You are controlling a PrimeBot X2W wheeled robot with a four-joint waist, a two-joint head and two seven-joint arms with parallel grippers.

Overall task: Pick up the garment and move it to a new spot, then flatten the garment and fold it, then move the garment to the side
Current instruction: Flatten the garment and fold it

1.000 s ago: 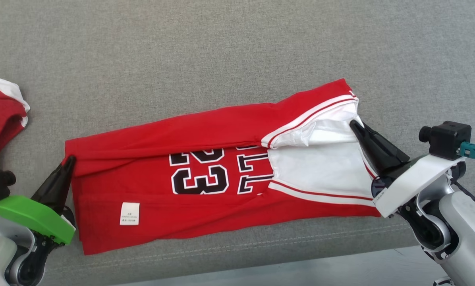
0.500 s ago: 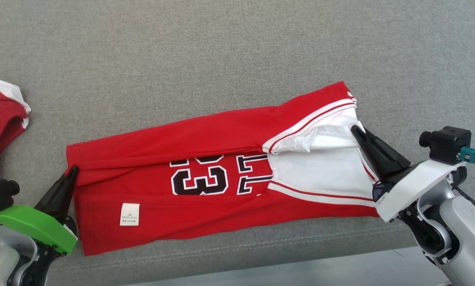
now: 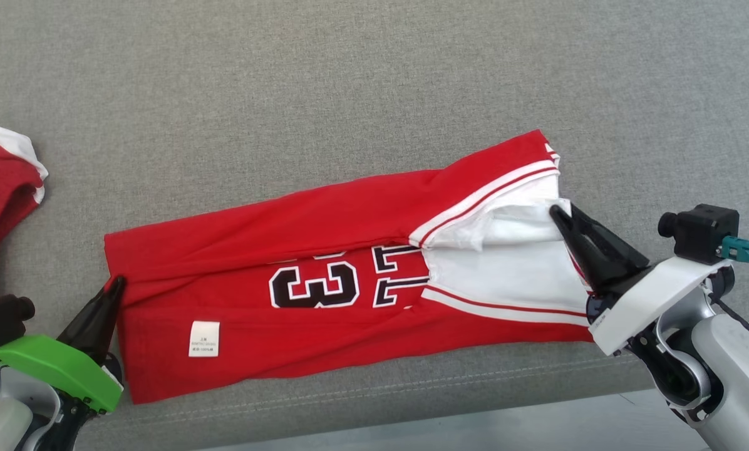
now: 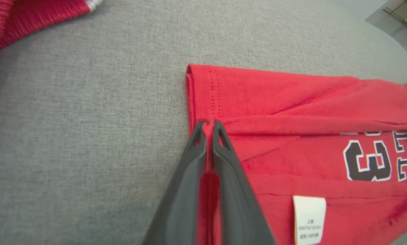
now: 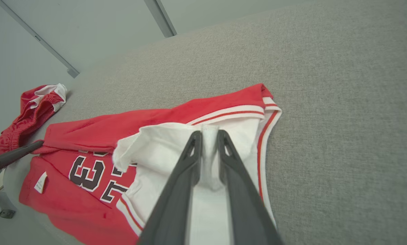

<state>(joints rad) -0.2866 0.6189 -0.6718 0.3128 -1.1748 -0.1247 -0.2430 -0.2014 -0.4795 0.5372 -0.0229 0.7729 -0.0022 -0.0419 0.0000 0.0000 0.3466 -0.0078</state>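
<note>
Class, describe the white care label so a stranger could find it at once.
On the grey fabric surface lies a folded red jersey. Toward its near left corner sits a small white rectangular label, finely printed, unlike the large black numerals.

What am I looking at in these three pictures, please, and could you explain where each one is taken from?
It is a two-armed robot folding clothes. The wide picture comes from a camera on its head, looking down. The other two come from cameras on its wrists, each looking along that arm's pincer. On the grey cushioned surface lies a red jersey with a number and a white label. The left pincer is shut on the jersey's red hem end. The right pincer is shut on the white fabric at its other end. A second red and white garment lies apart at the far left.
</note>
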